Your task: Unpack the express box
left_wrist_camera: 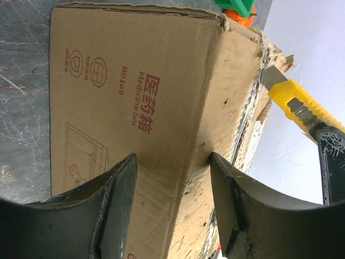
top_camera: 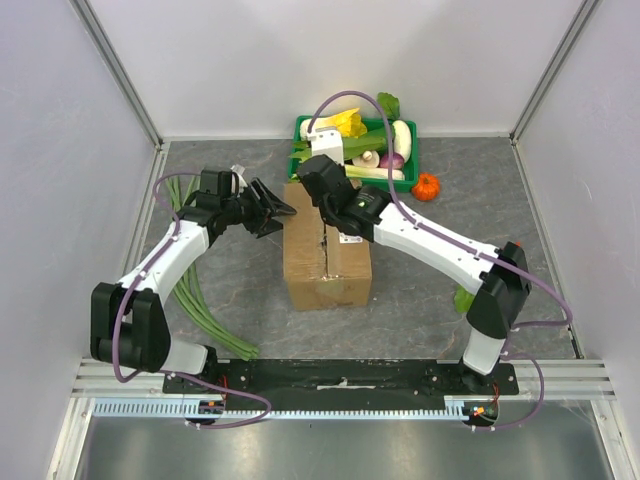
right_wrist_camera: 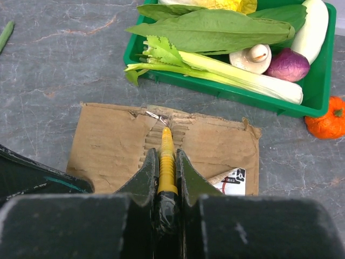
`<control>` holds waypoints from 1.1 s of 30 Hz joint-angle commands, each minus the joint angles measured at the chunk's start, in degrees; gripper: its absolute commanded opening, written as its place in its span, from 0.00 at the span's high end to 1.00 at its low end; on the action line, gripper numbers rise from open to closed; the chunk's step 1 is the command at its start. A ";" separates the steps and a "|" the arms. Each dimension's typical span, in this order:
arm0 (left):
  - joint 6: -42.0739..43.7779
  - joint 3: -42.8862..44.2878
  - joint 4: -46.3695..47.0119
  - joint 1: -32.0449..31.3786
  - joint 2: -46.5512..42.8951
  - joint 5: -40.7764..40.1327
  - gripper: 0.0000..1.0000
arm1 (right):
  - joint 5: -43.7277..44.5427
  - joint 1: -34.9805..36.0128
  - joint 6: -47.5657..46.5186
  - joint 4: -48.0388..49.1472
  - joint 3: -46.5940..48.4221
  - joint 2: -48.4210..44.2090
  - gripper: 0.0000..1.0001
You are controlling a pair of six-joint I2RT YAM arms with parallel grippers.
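Note:
The express box [top_camera: 328, 262] is a brown carton lying in the middle of the table, flaps shut, with red print on its side [left_wrist_camera: 140, 102] and a white label [right_wrist_camera: 233, 179]. My left gripper [top_camera: 272, 210] is open, its fingers [left_wrist_camera: 116, 205] straddling the box's upper left edge without closing on it. My right gripper [top_camera: 318, 188] is shut on a yellow box cutter [right_wrist_camera: 167, 162]. The blade tip [right_wrist_camera: 156, 116] sits at the far end of the top seam, where the cardboard is torn. The cutter also shows in the left wrist view [left_wrist_camera: 299, 105].
A green tray [top_camera: 413, 160] of vegetables stands just behind the box; its front wall [right_wrist_camera: 318, 102] is close to the blade. A small orange pumpkin [top_camera: 426, 186] lies right of it. Long green stalks [top_camera: 195, 290] lie at the left, and a leaf [top_camera: 463, 298] at the right.

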 commanded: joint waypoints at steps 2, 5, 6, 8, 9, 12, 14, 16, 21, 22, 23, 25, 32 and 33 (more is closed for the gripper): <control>-1.01 -2.16 0.04 -1.83 -1.16 1.53 0.42 | -1.71 1.41 -0.75 -3.53 8.11 4.52 1.00; -2.85 -1.55 0.39 -2.62 -0.73 0.57 0.46 | -1.72 1.50 -1.19 -4.49 10.40 6.45 1.00; -3.38 -1.29 0.39 -2.71 -0.64 0.13 0.47 | -1.45 1.41 -1.02 -5.19 10.49 6.63 1.00; -5.13 -1.11 0.39 -2.97 -0.99 -1.36 0.50 | -0.93 1.41 -0.23 -5.90 9.97 6.55 1.00; -5.84 -1.20 0.39 -3.06 -1.16 -1.54 0.51 | -0.66 1.50 0.21 -6.68 9.62 6.28 1.00; -8.74 -1.72 0.92 -3.50 -1.86 -3.21 0.55 | 0.21 1.94 1.53 -7.57 6.99 4.62 1.00; -10.24 -1.99 1.62 -3.50 -1.95 -4.26 0.56 | 0.66 2.55 1.97 -7.57 4.26 2.69 1.00; -11.03 -2.16 1.54 -3.59 -2.13 -4.97 0.57 | 1.53 2.90 2.15 -7.75 1.71 0.76 1.00; -14.37 -3.04 1.62 -3.59 -3.27 -8.40 0.59 | 3.20 4.40 3.38 -8.01 -4.17 -3.20 1.00; -14.90 -3.22 1.54 -3.68 -3.62 -9.01 0.60 | 3.21 4.92 3.55 -8.10 -4.79 -4.52 1.00; -15.69 -3.39 1.45 -3.68 -3.89 -10.06 0.60 | 3.38 5.19 3.73 -8.10 -5.50 -5.05 1.00; -16.83 -3.66 1.27 -3.85 -4.41 -11.73 0.62 | 3.99 5.98 4.69 -8.27 -6.99 -6.55 1.00; -15.01 -3.39 3.11 -5.08 -3.54 -10.44 0.60 | 4.96 7.91 7.42 -10.38 -7.00 -7.61 1.00; -13.95 -3.22 3.73 -5.26 -3.10 -9.46 0.58 | 5.57 7.83 7.42 -10.38 -7.00 -7.43 1.00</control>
